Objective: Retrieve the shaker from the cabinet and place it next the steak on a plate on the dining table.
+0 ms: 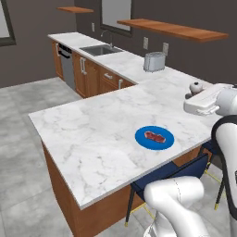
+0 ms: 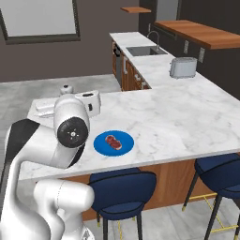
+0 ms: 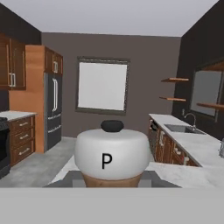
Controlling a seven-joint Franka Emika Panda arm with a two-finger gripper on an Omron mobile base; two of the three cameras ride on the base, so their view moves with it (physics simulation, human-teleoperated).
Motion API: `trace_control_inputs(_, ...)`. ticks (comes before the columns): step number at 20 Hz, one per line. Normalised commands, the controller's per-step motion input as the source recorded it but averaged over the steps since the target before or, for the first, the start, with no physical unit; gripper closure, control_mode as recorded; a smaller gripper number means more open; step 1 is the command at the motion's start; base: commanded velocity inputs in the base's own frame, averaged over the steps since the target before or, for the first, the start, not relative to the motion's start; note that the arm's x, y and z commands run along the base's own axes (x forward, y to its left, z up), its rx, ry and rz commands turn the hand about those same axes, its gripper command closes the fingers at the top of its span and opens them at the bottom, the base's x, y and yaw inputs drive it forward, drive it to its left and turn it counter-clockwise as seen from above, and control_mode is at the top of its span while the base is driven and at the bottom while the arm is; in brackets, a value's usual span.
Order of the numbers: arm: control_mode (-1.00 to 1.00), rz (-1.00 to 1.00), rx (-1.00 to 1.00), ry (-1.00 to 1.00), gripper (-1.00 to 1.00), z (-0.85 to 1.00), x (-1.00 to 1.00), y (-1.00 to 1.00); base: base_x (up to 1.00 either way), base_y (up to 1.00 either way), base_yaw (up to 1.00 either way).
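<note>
Filling the foreground of the hand view, the shaker point(image 3: 111, 157) shows its pale rounded top marked "P" with a dark knob above and a strip of brown wood below, sitting right at the end effector. From the left base view the end effector point(image 1: 200, 95) is held out over the far right part of the dining table point(image 1: 92, 134), with the shaker's small silvery top point(image 1: 196, 86) showing at its tip. The fingers themselves are hidden behind the shaker and the white hand, so I cannot tell directly how they stand; the shaker riding high above the surface suggests it is clamped between them.

That big marble surface carries the blue plate point(image 1: 154, 138) near its front edge, well apart from the shaker. Dark blue chairs point(image 2: 123, 187) are tucked under this edge. On the plate lies the steak point(image 1: 154, 136), small and reddish.

Judging by this, fetching is done and the carry to the plate is in hand. Next the arm should bring the shaker toward the plate, lower it upright onto a bare part of the plate beside the steak without touching the meat, and only then release.
</note>
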Motion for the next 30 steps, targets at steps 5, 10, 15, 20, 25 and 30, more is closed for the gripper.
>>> trace_control_inputs(5, -1.0, 0.05, 0.0, 0.0, 1.0, -0.08, 0.15, 0.0, 0.0, 0.0, 0.0)
trace_control_inputs(10, -1.0, -0.06, 0.0, 0.0, 1.0, -0.2, 0.13, 0.17, 0.0, 0.0, 0.0)
trace_control_inputs(15, -1.0, -0.07, 0.0, 0.0, 1.0, -0.39, 0.15, 0.32, 0.0, 0.0, 0.0)
trace_control_inputs(20, -1.0, -0.02, 0.0, 0.02, 1.0, -0.34, 0.31, 0.28, 0.0, 0.0, 0.0)
trace_control_inputs(25, -1.0, 0.0, 0.0, 0.08, 1.0, -0.39, 0.48, 0.12, 0.0, 0.0, 0.0)
trace_control_inputs(30, -1.0, 0.0, 0.0, 0.01, 1.0, -0.47, 0.45, 0.09, 0.0, 0.0, 0.0)
